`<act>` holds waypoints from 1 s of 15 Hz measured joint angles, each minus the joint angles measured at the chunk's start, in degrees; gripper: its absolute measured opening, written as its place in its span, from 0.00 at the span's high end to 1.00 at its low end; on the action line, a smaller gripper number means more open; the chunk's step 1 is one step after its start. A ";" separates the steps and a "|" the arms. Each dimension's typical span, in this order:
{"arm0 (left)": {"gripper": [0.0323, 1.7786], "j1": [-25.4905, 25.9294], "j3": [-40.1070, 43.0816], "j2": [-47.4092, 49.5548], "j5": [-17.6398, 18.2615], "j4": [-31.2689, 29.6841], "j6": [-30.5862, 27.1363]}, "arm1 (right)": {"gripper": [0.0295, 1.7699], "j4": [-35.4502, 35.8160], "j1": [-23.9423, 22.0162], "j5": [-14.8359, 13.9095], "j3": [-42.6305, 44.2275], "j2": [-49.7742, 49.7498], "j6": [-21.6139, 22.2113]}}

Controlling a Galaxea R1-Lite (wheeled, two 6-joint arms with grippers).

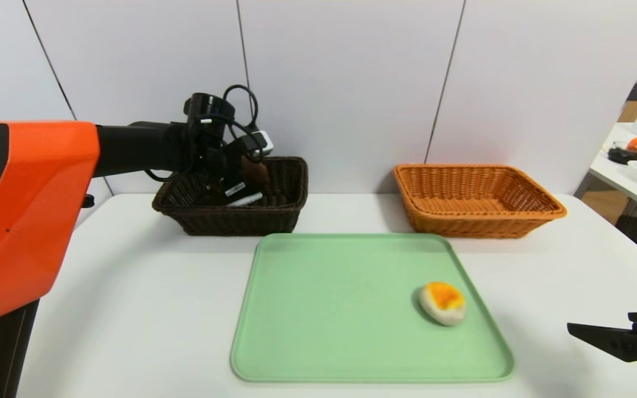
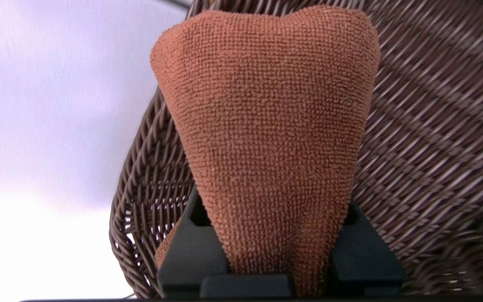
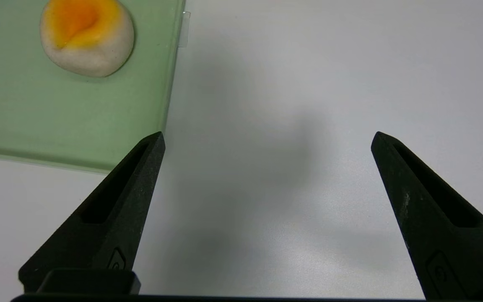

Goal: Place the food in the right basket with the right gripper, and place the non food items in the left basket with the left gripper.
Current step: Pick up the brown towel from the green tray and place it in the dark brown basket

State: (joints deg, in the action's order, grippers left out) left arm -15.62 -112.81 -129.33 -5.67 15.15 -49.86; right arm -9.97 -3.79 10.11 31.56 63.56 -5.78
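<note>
The right pincer (image 1: 575, 329), near, is held wide open and empty; the left pincer (image 1: 244, 185) is clamped on a towel (image 2: 266, 138) over the dark basket (image 1: 280, 213) for release.

The left arm (image 1: 31, 215), with its orange shell, reaches forward and to the far left, its wrist tipped downward. The left gripper (image 1: 244, 179) is clamped on a brown towel (image 2: 266, 138), its black fingers (image 2: 193, 251) pressing the cloth from both sides. The right gripper (image 3: 266, 138) hangs low at the near right, fingers spread wide with nothing between them.
</note>
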 joint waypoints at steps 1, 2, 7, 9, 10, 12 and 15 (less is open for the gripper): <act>0.73 -0.01 -0.04 0.15 0.02 0.33 0.02 | 0.04 0.02 0.00 0.00 0.00 -0.02 0.02; 0.73 0.07 -0.04 0.28 0.02 0.55 0.15 | 0.04 0.02 0.00 0.00 0.02 -0.04 0.02; 0.40 -0.04 0.07 1.60 0.11 1.00 1.79 | 0.04 -0.02 0.00 0.02 -0.12 -0.06 0.02; 0.32 0.02 0.16 2.93 0.11 3.25 2.05 | 0.04 0.00 0.00 0.02 -0.20 -0.09 -0.04; 0.29 -0.01 0.16 3.64 0.22 4.33 2.45 | 0.04 0.02 0.00 0.06 -0.20 -0.09 -0.02; 0.23 -0.11 0.18 5.10 1.10 6.70 3.23 | 0.04 0.02 0.00 0.15 -0.20 -0.09 -0.04; 0.17 -0.17 0.22 7.20 1.76 8.63 7.50 | 0.04 0.02 -0.01 0.12 -0.28 -0.11 -0.09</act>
State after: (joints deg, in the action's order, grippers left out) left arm -15.79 -112.59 -122.13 -3.91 23.78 -42.36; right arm -9.95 -3.80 10.23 31.28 63.45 -5.86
